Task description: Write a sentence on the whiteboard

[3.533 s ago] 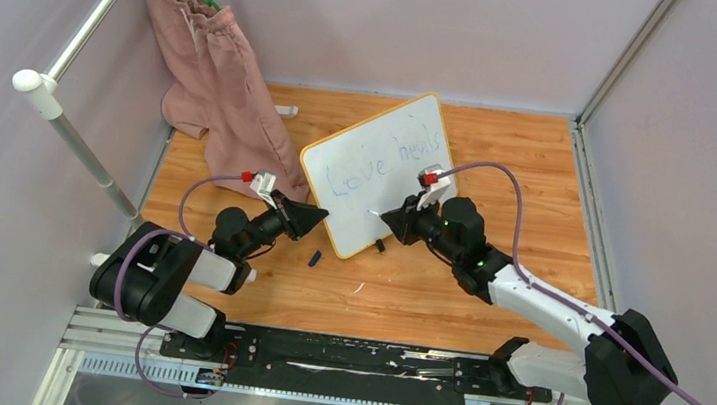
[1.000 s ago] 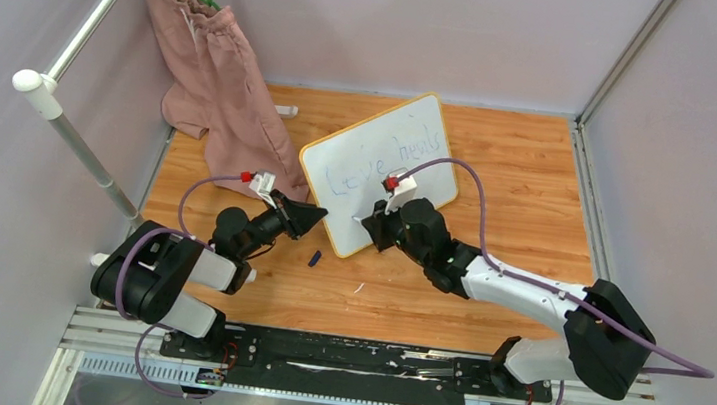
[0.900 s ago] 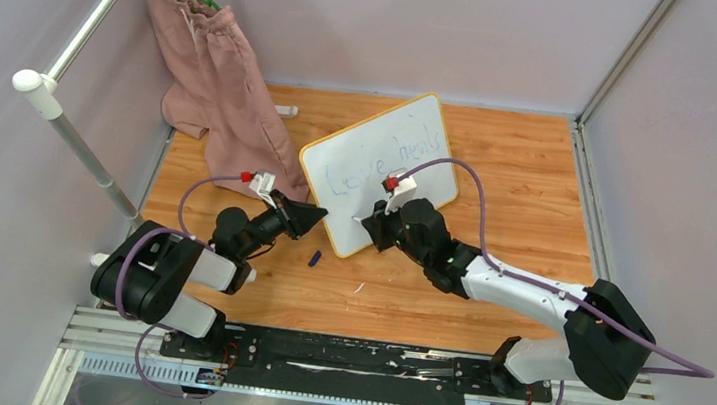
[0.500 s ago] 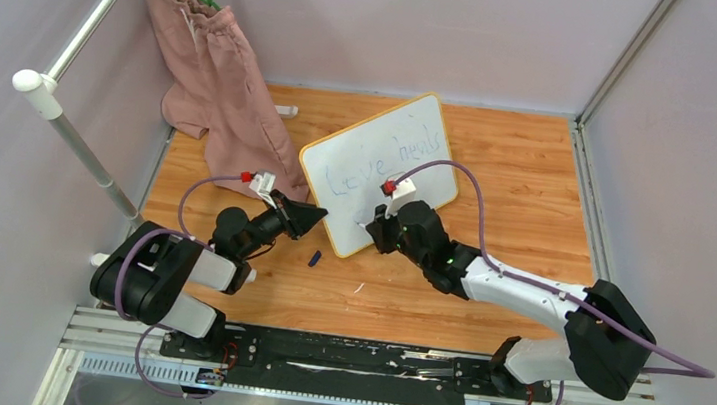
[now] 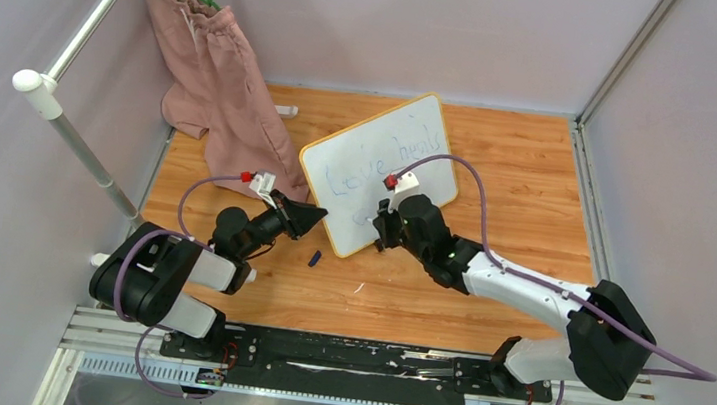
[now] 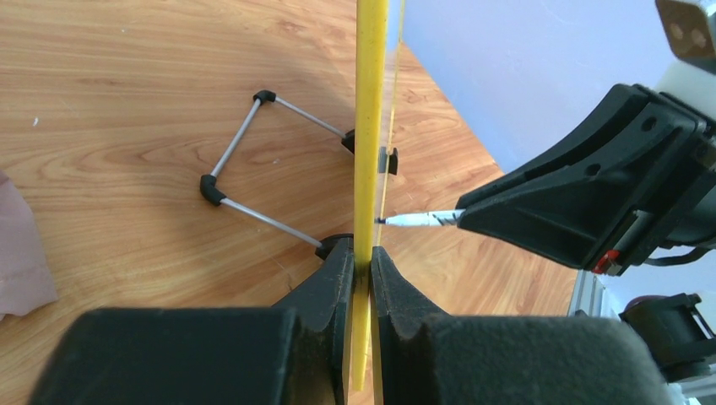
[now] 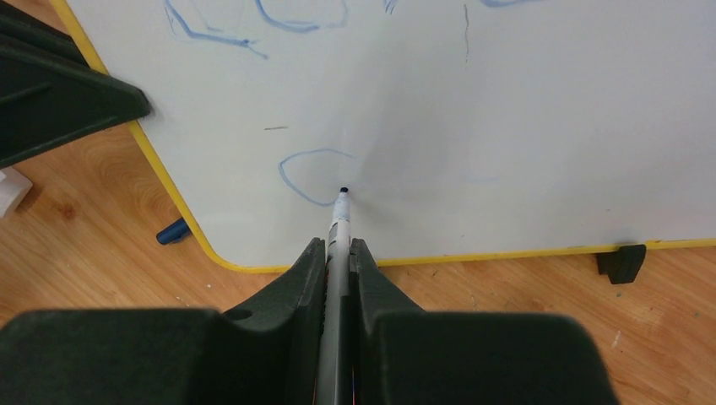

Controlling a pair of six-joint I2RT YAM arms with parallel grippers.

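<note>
Gripping whiteboard [image 5: 382, 135], left hand [image 6: 360, 260]; right hand [image 7: 338, 253] around marker [image 7: 339, 221], tip contact in wrist views.

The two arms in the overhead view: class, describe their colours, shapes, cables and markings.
Both the left arm and right arm have white link shells between bulky black joints. A purple cable loops along each to a small white wrist block tipped red. The left gripper and right gripper are matte black, with two wedge-shaped fingers tapering forward.
</note>
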